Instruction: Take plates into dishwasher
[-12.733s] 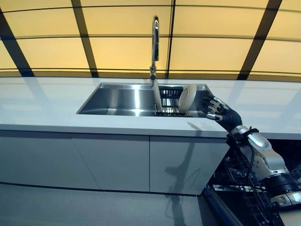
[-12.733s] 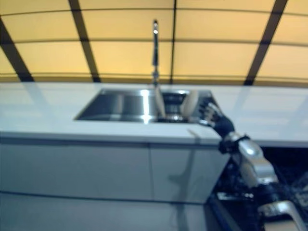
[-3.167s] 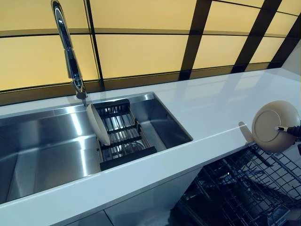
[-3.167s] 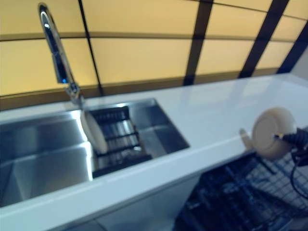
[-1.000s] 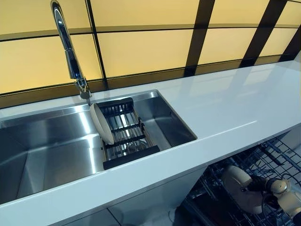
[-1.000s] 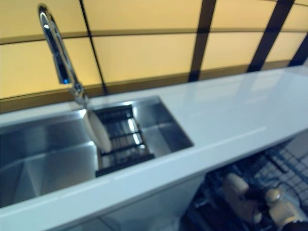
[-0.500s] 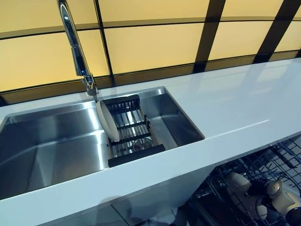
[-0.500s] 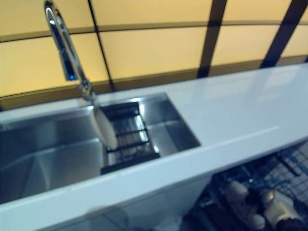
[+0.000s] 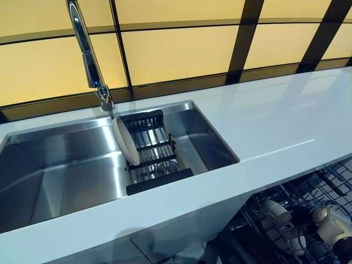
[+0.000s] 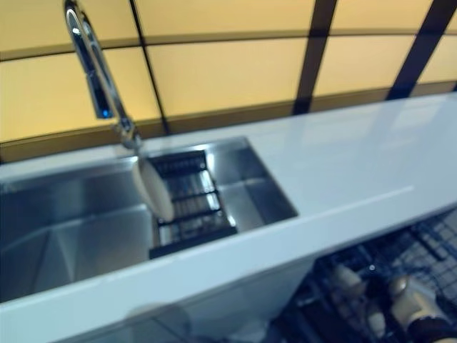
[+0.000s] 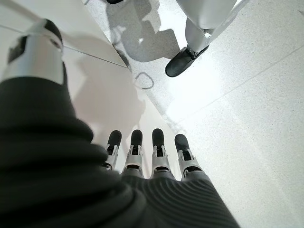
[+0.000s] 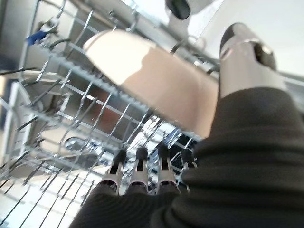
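A beige plate (image 9: pixel 273 212) stands on edge among the wires of the dishwasher rack (image 9: pixel 324 184) under the counter at the lower right. My right hand (image 9: pixel 301 215) is right beside it. In the right wrist view the plate (image 12: pixel 156 80) lies between the thumb (image 12: pixel 242 52) and the straight fingers (image 12: pixel 137 171), resting on the rack's wires (image 12: pixel 71 95). A second pale plate (image 9: pixel 125 141) leans upright in the black drying rack (image 9: pixel 157 165) inside the sink. My left hand (image 11: pixel 152 156) shows only in its own wrist view, open over the floor.
The steel sink (image 9: pixel 60 176) is set in a white countertop (image 9: pixel 275 126), with a tall chrome faucet (image 9: pixel 88 55) behind it. The counter's front edge overhangs the pulled-out dishwasher rack. White cabinet fronts run below the counter.
Over the last several seconds my right hand has lowered the plate into the dishwasher rack. In the last half second it has kept moving there. The camera shifted slightly.
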Motion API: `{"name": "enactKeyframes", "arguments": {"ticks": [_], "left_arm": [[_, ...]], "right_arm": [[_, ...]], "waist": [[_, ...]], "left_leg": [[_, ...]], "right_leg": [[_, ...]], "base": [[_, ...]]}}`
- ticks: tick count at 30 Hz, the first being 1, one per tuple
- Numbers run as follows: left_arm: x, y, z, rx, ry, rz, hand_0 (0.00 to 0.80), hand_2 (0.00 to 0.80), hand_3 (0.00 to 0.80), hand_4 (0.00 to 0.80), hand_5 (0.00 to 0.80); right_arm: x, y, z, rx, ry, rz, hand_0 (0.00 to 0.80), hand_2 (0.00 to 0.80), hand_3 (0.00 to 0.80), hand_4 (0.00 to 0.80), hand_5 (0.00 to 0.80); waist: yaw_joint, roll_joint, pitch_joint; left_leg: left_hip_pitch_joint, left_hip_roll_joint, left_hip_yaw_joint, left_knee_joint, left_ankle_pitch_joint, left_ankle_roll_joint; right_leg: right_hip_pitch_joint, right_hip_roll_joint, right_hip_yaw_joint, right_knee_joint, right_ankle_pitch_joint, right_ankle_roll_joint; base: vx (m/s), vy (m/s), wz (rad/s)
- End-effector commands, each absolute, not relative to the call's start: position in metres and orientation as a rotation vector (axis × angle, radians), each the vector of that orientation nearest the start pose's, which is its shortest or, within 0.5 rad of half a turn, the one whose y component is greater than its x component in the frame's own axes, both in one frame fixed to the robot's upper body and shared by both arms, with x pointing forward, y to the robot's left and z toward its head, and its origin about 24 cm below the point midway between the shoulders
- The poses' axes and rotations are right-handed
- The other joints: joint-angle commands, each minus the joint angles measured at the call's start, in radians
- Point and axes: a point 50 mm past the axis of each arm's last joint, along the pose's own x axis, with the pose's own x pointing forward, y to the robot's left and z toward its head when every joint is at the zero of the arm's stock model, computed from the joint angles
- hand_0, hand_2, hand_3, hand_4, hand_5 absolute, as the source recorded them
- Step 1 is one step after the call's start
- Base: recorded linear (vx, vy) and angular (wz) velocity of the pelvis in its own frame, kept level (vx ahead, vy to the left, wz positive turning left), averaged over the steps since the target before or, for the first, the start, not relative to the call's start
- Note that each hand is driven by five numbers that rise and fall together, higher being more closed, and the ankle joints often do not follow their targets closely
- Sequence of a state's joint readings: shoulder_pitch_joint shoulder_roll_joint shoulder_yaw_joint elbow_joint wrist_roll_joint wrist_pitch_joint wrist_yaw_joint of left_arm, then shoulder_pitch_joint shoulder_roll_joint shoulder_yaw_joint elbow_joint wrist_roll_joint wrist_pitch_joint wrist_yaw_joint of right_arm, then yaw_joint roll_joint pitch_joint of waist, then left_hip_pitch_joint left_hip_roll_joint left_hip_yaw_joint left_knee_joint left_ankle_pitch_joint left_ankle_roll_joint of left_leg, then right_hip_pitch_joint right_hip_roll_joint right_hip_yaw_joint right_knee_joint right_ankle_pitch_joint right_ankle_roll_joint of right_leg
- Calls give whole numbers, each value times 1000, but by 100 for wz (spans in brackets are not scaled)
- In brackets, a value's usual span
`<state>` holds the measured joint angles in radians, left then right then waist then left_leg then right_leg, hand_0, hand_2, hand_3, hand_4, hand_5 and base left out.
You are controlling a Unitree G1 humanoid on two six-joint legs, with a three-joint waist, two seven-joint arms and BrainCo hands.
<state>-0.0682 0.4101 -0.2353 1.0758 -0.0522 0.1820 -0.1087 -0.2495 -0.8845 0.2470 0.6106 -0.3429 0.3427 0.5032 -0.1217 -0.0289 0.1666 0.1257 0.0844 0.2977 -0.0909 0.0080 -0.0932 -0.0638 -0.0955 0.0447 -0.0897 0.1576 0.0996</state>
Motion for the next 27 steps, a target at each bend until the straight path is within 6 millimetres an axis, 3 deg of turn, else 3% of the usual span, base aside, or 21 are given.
{"name": "enactKeyframes", "arguments": {"ticks": [1,5,11,17,21,27], "left_arm": [[146,294,-123,467,1205,1,0,0,0,0,0],[145,294,-124,469,1209,7,0,0,0,0,0],[142,301,-122,479,1219,22,0,0,0,0,0],[137,309,-121,491,1224,40,0,0,0,0,0],[135,310,-122,488,1223,48,0,0,0,0,0],[125,310,-125,487,1239,66,0,0,0,0,0]], "right_arm": [[263,-382,67,-1096,991,79,0,0,0,0,0],[259,-390,71,-1090,1018,67,0,0,0,0,0],[250,-413,93,-1059,1047,-21,0,0,0,0,0],[241,-444,142,-1054,1008,-173,0,0,0,0,0],[236,-454,163,-1038,995,-235,0,0,0,0,0],[210,-482,196,-966,987,-463,0,0,0,0,0]], "waist": [[9,-45,12],[5,-50,10],[0,-60,4],[-6,-80,3],[-9,-90,4],[-14,-102,-3]], "left_leg": [[-10,-37,-68,9,-26,59],[-8,-34,-65,8,-27,59],[-3,-30,-60,6,-27,58],[2,-24,-60,5,-27,57],[3,-23,-60,6,-28,58],[7,-19,-55,4,-29,60]], "right_leg": [[14,-26,-55,7,-6,68],[14,-26,-53,8,-5,68],[19,-21,-49,6,-5,68],[19,-15,-45,11,-1,70],[17,-12,-40,13,1,71],[18,-9,-38,12,5,72]], "base": [[0,0,0],[0,0,0],[0,0,0],[0,0,0],[0,0,0],[0,0,0]]}}
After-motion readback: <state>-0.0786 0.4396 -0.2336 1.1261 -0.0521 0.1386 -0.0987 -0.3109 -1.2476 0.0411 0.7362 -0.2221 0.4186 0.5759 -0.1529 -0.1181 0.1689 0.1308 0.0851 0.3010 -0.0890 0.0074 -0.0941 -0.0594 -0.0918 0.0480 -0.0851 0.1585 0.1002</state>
